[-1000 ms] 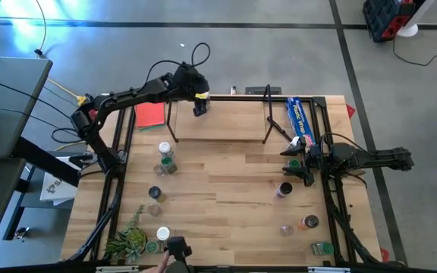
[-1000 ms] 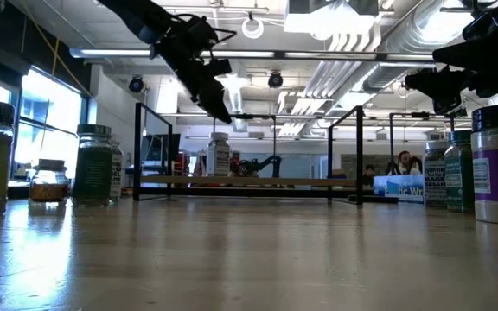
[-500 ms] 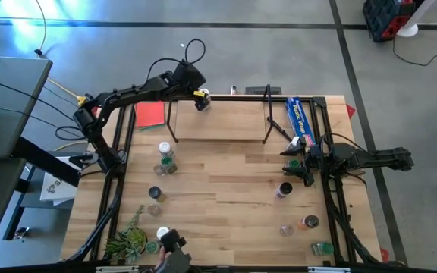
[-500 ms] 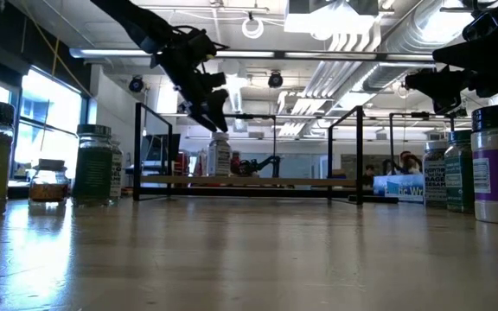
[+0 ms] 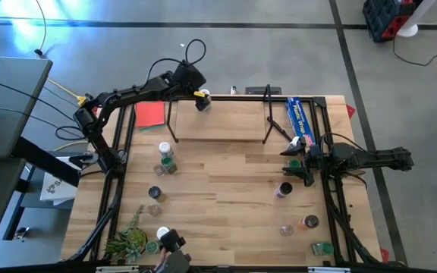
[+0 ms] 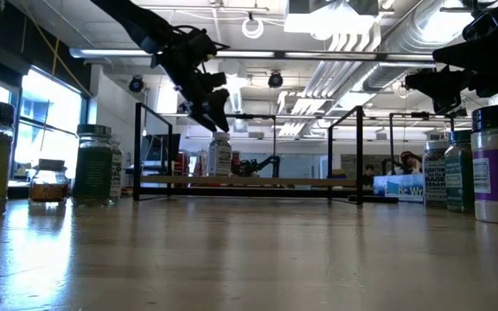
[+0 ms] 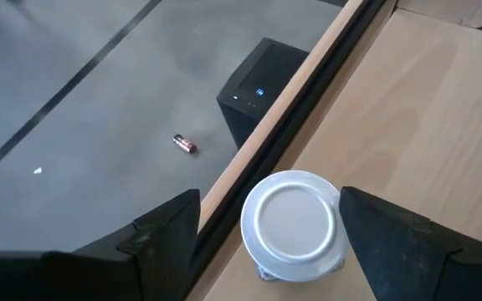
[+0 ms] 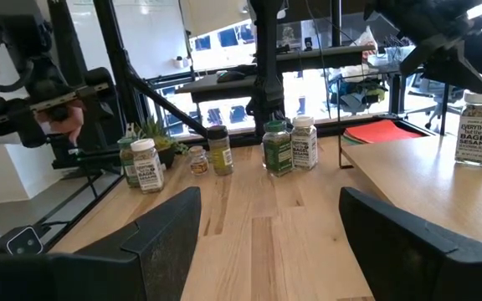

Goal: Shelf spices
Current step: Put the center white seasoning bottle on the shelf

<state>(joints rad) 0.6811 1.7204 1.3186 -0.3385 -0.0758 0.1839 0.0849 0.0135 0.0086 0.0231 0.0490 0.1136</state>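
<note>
Spice jar (image 7: pixel 292 224) upright on shelf (image 5: pixel 218 121) board's far left corner, between left gripper (image 7: pixel 269 242) fingers spread wide, apart from both; right gripper (image 5: pixel 290 162) open, empty, near tabletop's right edge.

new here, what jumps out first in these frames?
The left gripper stands open over a white-capped spice jar set on the shelf at the table's far edge, its fingers on either side of the cap and clear of it. Other jars dot the table on both sides. The right gripper waits, open, well above the table's right side beside the long blue box.
</note>
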